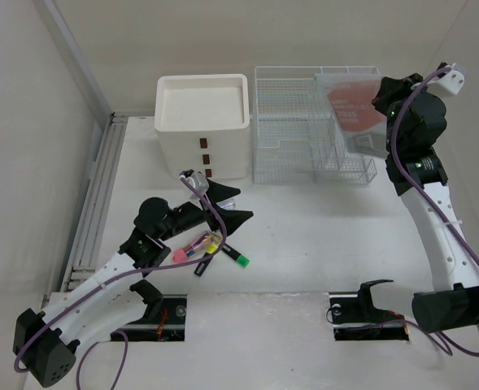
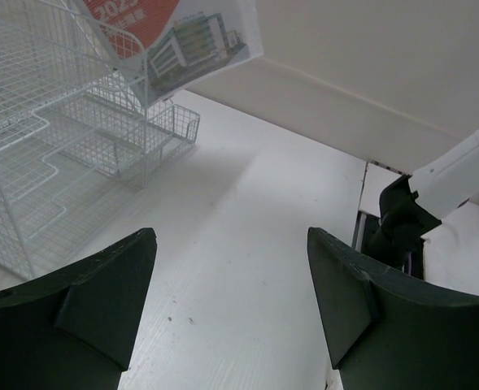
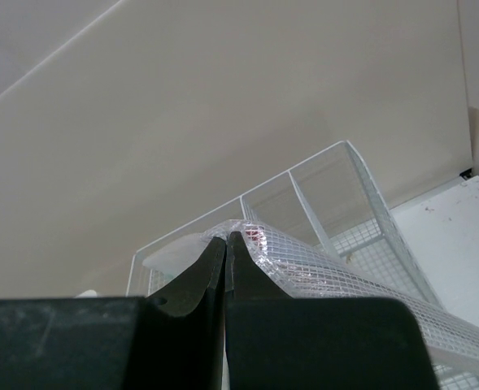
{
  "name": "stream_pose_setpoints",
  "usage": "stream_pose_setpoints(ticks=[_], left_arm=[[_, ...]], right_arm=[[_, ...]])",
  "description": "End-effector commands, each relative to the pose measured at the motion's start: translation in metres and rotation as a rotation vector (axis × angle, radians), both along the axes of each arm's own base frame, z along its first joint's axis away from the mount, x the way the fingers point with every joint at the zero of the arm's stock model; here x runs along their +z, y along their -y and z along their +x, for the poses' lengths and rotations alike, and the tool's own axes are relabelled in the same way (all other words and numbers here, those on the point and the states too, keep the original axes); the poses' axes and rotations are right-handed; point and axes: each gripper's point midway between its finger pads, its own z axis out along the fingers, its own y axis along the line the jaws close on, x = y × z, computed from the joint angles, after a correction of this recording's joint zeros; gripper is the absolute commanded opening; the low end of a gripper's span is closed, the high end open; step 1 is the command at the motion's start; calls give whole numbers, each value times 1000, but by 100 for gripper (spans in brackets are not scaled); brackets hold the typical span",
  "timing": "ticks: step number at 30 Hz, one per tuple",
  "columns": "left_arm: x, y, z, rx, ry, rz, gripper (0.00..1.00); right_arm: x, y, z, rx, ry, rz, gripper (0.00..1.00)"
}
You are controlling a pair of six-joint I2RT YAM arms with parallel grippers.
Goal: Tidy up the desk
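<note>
1 right gripper (image 3: 226, 237): two dark fingers (image 3: 198, 276) pressed together, pinching the upper edge of a mesh pouch (image 3: 320, 276). Raised high at the far right, above the right side of the wire rack (image 1: 292, 130).

1 mesh pouch: clear, grid-patterned, with red-covered printed matter inside. Hanging tilted from the pinch, lower part over the rack's right-hand compartments; contact with the wires not discernible.

1 left gripper (image 2: 231, 237): two dark fingers (image 2: 101, 301) spread wide, nothing between them, bare tabletop under the gap. Raised well above the left-centre of the desk (image 1: 328, 236), just beyond the markers (image 1: 211, 252).

About 4 markers: short, bunched on the desk beside the left arm. 1 pink, 1 with yellow, 1 black with a green end, 1 dark. Exact count uncertain where overlapping.

1 wire rack: white, several compartments, standing at the far edge, centre-right.

1 drawer unit (image 1: 192, 142): white, 3 brown handles stacked down the front, shallow tray on top. Just left of the rack at the far edge.

1 desk: white, matte, spanning the whole view beneath everything listed, with beige walls around.
</note>
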Motion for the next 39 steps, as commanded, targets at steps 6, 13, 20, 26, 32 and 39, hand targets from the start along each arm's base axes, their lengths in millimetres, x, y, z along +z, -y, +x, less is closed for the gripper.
stream_pose_setpoints(ticks=[6,13,20,26,32,39], left_arm=[[26,-2,-4,-2,77,-50,72],[26,-3,-6,-2,77,-50,72],[26,-3,-5,0,85,-46,72],[26,-3,-5,0,85,-46,72],[26,-3,-5,0,85,-46,72],[29,-4,-8,-9,94,-50,72]], right_arm=[[39,2,2,-14,102,16,0],[31,-27,3,121,95,59,0],[11,-41,4,193,49,77,0],[9,-49,-3,245,40,99,0],[11,-56,-7,284,42,126,0],[33,-60,-3,309,73,147,0]])
